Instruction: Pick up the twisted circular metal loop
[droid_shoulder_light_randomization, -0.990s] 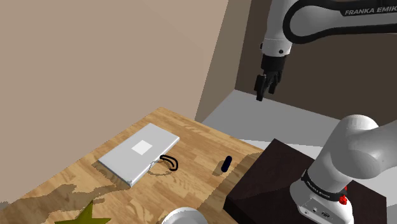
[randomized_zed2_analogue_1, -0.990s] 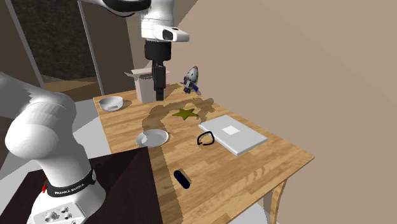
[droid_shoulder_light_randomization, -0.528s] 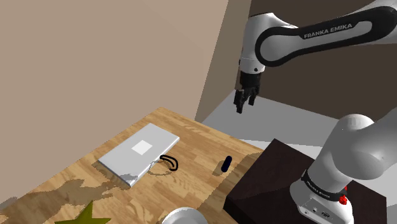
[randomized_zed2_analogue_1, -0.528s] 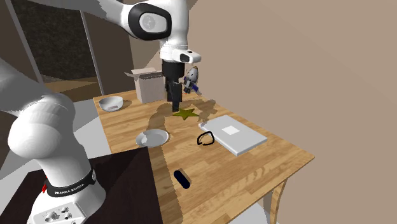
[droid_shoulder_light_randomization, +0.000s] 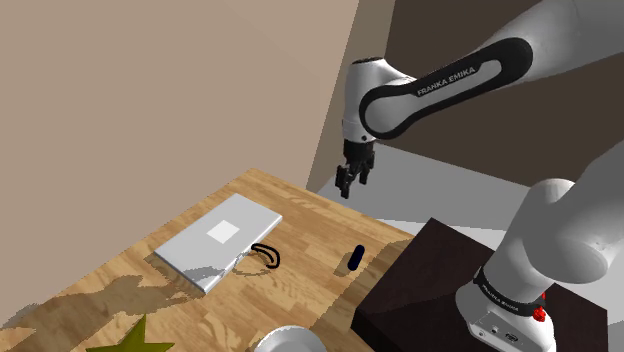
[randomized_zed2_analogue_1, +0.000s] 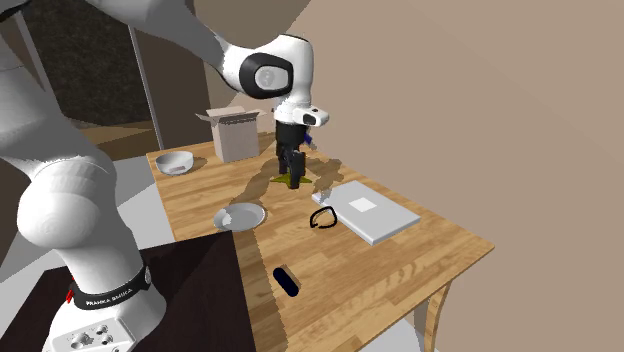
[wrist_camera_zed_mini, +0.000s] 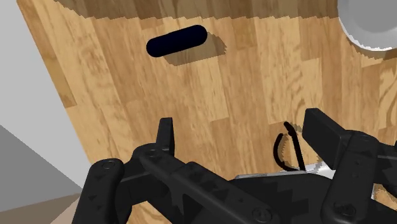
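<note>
The tool (droid_shoulder_light_randomization: 350, 183) hangs in the air over the wooden counter (droid_shoulder_light_randomization: 310, 235) and touches nothing. Its two black fingers (wrist_camera_zed_mini: 167, 133) stand wide apart, and there is nothing between them.

The thin black loop (droid_shoulder_light_randomization: 266, 254) lies flat on the counter. In the shoulder view it is between 7 and 8 o'clock from the tool. It sits just beside a flat grey slab (droid_shoulder_light_randomization: 220, 240), at the slab's 4 o'clock side. A small dark capsule (droid_shoulder_light_randomization: 355, 257) lies at 3 o'clock from the loop, well apart from it.

In the second exterior view the tool (randomized_zed2_analogue_1: 293, 172) points down, and the loop (randomized_zed2_analogue_1: 322, 217) is at about 5 o'clock from it. The grey slab (randomized_zed2_analogue_1: 372, 212) is at the loop's 3 o'clock. A white dish (randomized_zed2_analogue_1: 240, 215) is at its 9 o'clock. The dark capsule (randomized_zed2_analogue_1: 287, 281) is at its 7 o'clock, near the counter's edge. An open box (randomized_zed2_analogue_1: 232, 133) and a white bowl (randomized_zed2_analogue_1: 174, 162) stand at the far end.

In the wrist view the loop (wrist_camera_zed_mini: 286, 146) shows close to one finger, apart from it.
</note>
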